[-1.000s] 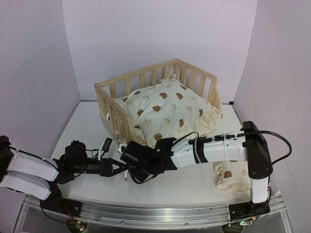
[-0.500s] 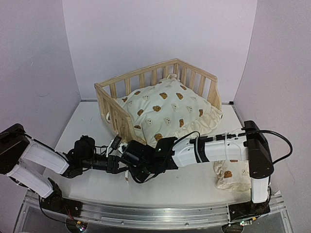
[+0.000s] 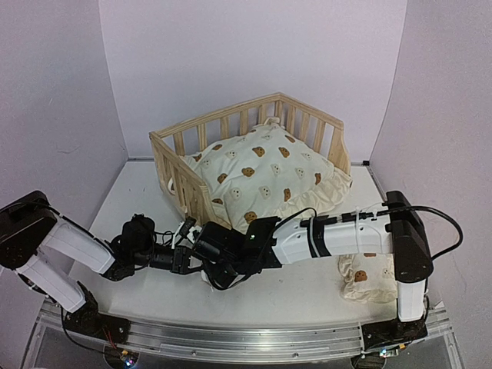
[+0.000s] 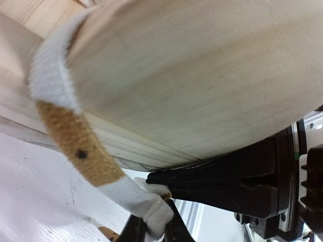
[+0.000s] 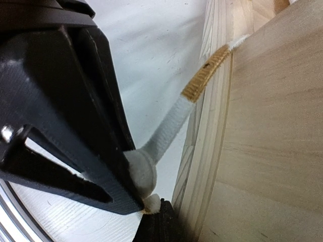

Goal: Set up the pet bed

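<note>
The pet bed (image 3: 178,184), a pine frame with slatted rails, stands at the table's back centre with the bear-print cushion (image 3: 261,173) inside. Both grippers meet at its front-left corner. My left gripper (image 3: 191,257) comes in from the left and my right gripper (image 3: 209,269) from the right. In the left wrist view a white cushion tie (image 4: 75,141) with a brown patch runs down the pale wood (image 4: 202,75) into my left gripper (image 4: 151,229), which is shut on it. In the right wrist view the tie (image 5: 171,126) ends in a knot pinched by my shut right gripper (image 5: 151,206).
A small matching pillow (image 3: 361,280) lies at the front right beside the right arm's base. The cushion's frill (image 3: 338,188) hangs over the bed's open front-right side. White walls close in the table on the left, back and right.
My left arm has reached right to the bed's front-left corner, and its jaws have closed on the cushion tie. The right arm has stayed put.
</note>
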`<state>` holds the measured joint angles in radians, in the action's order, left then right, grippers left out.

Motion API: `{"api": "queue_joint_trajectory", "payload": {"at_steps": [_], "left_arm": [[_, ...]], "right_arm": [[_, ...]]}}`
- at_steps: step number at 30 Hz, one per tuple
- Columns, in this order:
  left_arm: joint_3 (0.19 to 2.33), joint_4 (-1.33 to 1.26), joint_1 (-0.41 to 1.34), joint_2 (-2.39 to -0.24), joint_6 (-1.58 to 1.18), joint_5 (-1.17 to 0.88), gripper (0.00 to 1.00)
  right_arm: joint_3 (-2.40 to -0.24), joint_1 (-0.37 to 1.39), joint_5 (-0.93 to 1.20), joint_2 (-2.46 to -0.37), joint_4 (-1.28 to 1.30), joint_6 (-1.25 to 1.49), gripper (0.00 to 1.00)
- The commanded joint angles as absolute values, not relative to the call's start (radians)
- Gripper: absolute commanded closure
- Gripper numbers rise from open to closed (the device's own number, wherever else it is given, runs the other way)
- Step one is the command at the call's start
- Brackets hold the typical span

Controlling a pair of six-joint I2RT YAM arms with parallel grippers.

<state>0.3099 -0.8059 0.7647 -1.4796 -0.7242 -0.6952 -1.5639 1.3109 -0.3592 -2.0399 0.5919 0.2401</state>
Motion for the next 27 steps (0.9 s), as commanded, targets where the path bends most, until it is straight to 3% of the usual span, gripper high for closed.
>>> {"api": "queue_joint_trajectory", "payload": {"at_steps": [1,5,9,12,16,22,27], "left_arm": [[0.323,-0.861,0.761,-1.459,-0.772,-0.654,1.00],[0.336,-0.861,0.753,-1.489,-0.877,-0.649,1.00],[0.356,-0.861,0.753,-1.507,-0.975,-0.686,1.00],[0.362,-0.855,0.753,-1.490,-1.037,-0.693,1.00],[0.386,-0.778,0.753,-1.475,-1.096,-0.692,1.00],[0.494,-0.477,0.753,-1.447,-1.058,-0.690,1.00],[0.562,-0.317,0.755,-1.459,-1.017,-0.720,1.00]], "right_arm": [[-1.569,1.284,-0.388,-1.977,0.592,0.236,1.00],[-1.559,1.286,-0.309,-1.937,0.599,0.249,0.87],[-1.507,1.289,-0.184,-1.832,0.628,0.310,0.65],[-1.395,1.288,-0.118,-1.721,0.619,0.355,0.50],[-1.200,1.287,-0.118,-1.614,0.502,0.309,0.39],[-0.808,1.260,-0.090,-1.496,-0.130,0.062,0.44],[-0.713,1.258,-0.094,-1.597,-0.466,-0.144,0.47]]}}
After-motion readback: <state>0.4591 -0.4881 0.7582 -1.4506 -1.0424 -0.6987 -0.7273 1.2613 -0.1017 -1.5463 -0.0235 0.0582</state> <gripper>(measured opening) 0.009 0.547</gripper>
